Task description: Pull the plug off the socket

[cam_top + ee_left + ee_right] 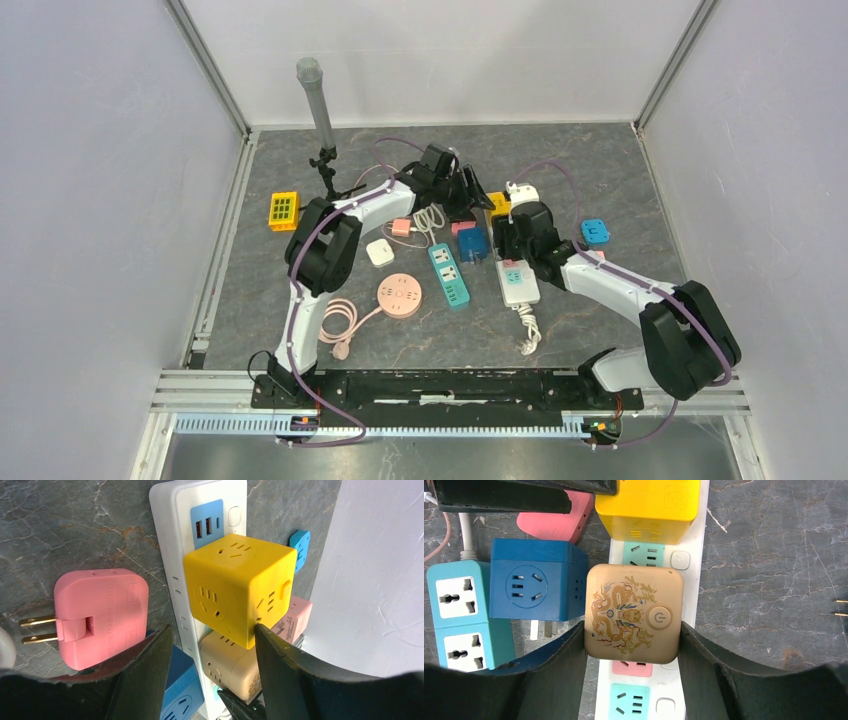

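Note:
A white power strip point(691, 595) lies on the table, also in the top view point(520, 285) and the left wrist view point(170, 540). A gold cube plug with a dragon print point(634, 612) and a yellow cube plug point(240, 590) are seated in it side by side. My right gripper point(632, 645) is around the gold cube, one finger on each side. My left gripper point(210, 635) is open beside the yellow cube. Its right finger point(270, 650) touches the cube's corner and the left finger stands apart. In the top view both grippers point(470, 195) point(512, 240) meet over the strip.
A dark blue cube point(536, 585) and a teal strip point(461, 615) lie just left of the white strip. A pink adapter point(100, 615) lies beside them. A round pink strip point(402, 296), a small yellow block point(284, 210), a light blue adapter point(595, 232) and a grey post point(318, 110) stand around.

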Tool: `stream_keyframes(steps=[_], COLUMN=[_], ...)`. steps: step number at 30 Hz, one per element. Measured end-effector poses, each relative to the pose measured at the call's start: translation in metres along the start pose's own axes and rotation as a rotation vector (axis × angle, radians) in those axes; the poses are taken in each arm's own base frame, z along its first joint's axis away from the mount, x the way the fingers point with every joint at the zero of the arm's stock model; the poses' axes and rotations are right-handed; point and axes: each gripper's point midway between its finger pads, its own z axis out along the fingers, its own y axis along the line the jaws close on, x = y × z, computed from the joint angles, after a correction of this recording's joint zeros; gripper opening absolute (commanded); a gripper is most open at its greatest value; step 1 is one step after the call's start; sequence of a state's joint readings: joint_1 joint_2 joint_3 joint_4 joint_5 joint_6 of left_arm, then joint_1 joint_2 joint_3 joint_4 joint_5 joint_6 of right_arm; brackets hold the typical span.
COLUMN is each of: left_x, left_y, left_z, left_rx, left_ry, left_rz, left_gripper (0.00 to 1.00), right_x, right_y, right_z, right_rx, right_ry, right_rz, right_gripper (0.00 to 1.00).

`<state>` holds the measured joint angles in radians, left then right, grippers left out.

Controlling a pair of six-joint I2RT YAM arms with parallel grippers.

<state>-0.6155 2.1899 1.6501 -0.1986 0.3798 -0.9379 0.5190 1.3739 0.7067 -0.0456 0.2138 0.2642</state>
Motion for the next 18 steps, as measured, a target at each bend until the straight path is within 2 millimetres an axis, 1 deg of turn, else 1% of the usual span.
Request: stream_keyframes(steps=[1, 4, 8, 10, 12, 14, 17, 18], left_x=[0.0, 0.001, -0.001, -0.001, -0.002, -0.002, -0.004, -0.004], left_y=[-0.001, -0.002, -0.004, -0.004, -0.004, -0.004, -0.004, -0.004], left_z=[0.001, 0.003, 0.004, 0.004, 0.003, 0.002, 0.002, 0.002], left_rx=[0.004, 0.011, 0.015, 0.007, -0.003, -0.008, -0.014, -0.015], left_ry=[0.005, 0.014, 0.016, 0.017, 0.018, 0.018, 0.012, 0.01], left_rz=[0.0, 0.0, 0.002, 0.005, 0.018, 0.034, 0.06, 0.065], left_gripper=[0.66, 0.63, 0.6, 0.59, 0.56, 0.55, 0.53, 0.52], right_x=[0.0, 0.001, 0.002, -0.002, -0.007, -0.012, -0.015, -0.016], right_y=[0.0, 0.001, -0.001, -0.002, -0.003, -0.003, -0.002, -0.002], right_z=[0.0, 0.0, -0.001, -0.001, -0.001, -0.001, 0.002, 0.003], right_rx=[0.0, -0.005, 0.004, 0.014, 0.02, 0.025, 0.033, 0.034], right_ry=[0.001, 0.005, 0.012, 0.003, -0.01, -0.019, -0.014, -0.013], right_rz=[0.0, -0.002, -0.004, -0.003, 0.0, 0.001, 0.004, 0.002], right_gripper=[0.73, 0.8, 0.8, 0.77, 0.7, 0.57, 0.34, 0.3])
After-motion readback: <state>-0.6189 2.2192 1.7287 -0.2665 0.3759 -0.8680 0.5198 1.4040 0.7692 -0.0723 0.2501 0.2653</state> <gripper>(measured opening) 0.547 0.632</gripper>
